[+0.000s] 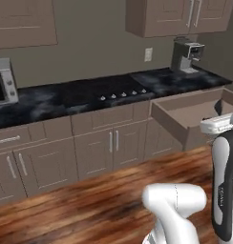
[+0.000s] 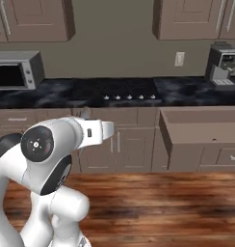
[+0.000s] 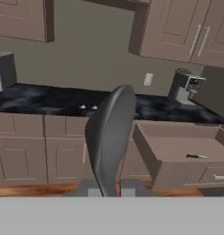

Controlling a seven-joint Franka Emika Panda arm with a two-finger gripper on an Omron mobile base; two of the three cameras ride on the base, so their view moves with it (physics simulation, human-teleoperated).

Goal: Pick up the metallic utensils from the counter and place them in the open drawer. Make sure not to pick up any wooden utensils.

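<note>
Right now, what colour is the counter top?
Black with faint white veining; the counter shows best in the right base view.

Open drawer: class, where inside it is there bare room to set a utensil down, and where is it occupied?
For the held grey utensil, the open drawer has bare pale floor across its left and middle, from left wall to back wall. Near its right front lies a thin dark-and-silver item, probably the knife: crowded there.
</note>
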